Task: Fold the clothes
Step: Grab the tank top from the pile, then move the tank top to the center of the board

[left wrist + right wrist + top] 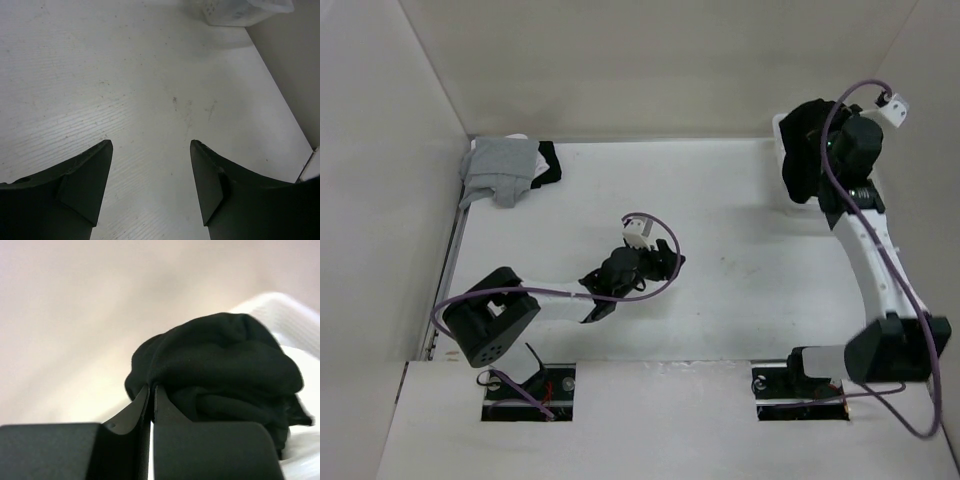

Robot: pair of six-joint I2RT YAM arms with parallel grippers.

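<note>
Bunching over the white bin point(782, 128) at the worktop's point(740, 280) 2 o'clock corner, the black garment point(220, 365) meets the right tool point(151, 387). That tool is closed to a sliver, apparently on a fold at the heap's lower edge. The left tool point(150, 145) gapes wide over bare worktop at centre, the garment well apart toward its 2 o'clock. The right arm is nearer, and the heap shows no clear long axis.
</note>
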